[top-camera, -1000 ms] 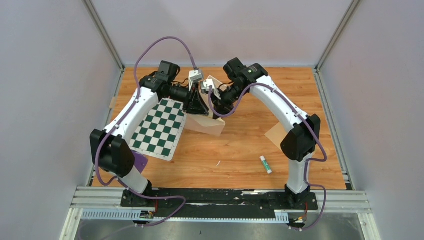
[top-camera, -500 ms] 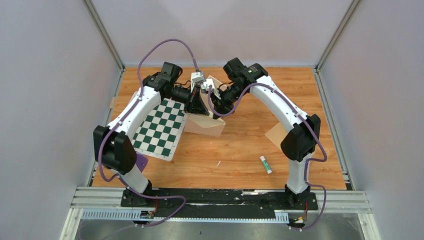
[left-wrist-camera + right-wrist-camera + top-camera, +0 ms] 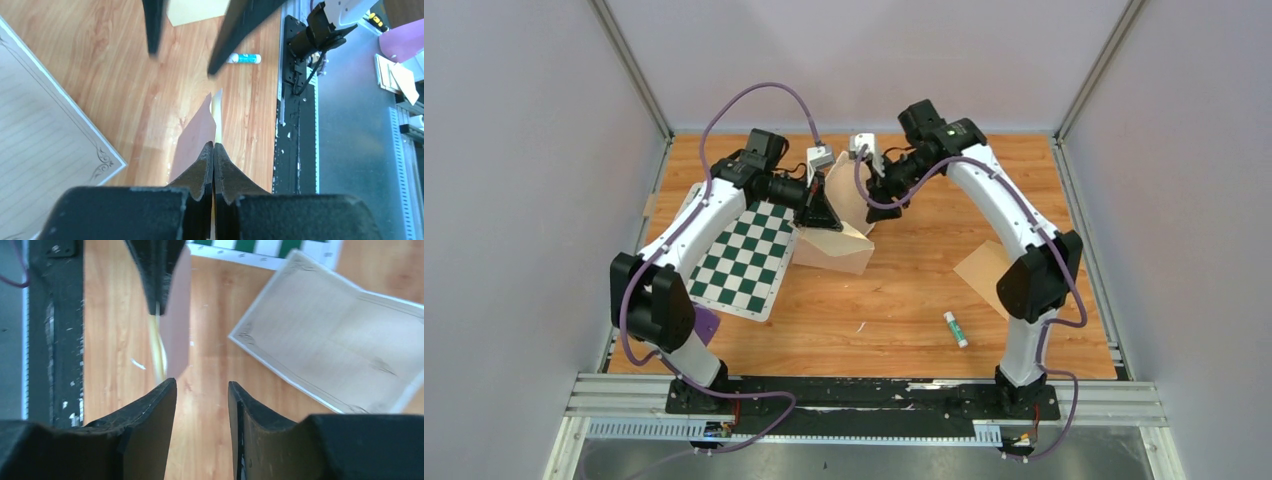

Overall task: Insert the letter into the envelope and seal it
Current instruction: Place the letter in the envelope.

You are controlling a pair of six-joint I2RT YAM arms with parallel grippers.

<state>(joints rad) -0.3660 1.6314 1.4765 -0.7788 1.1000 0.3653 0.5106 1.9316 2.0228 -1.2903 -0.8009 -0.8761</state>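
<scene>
Left gripper (image 3: 214, 145) pressed fully together on the thin edge of the tan envelope (image 3: 852, 205), upright above the middle of the worktop (image 3: 904, 300). Right gripper (image 3: 201, 382) partly open just beside, gripping nothing. Letter (image 3: 340, 340) flat on the wood under them, just beside the checkered mat (image 3: 739, 255).

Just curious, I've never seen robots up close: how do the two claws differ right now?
The left gripper is shut, pinching the envelope on edge; the right gripper stands open and empty. The left one is close to the letter; the right one sits farther back. Both are black.
</scene>
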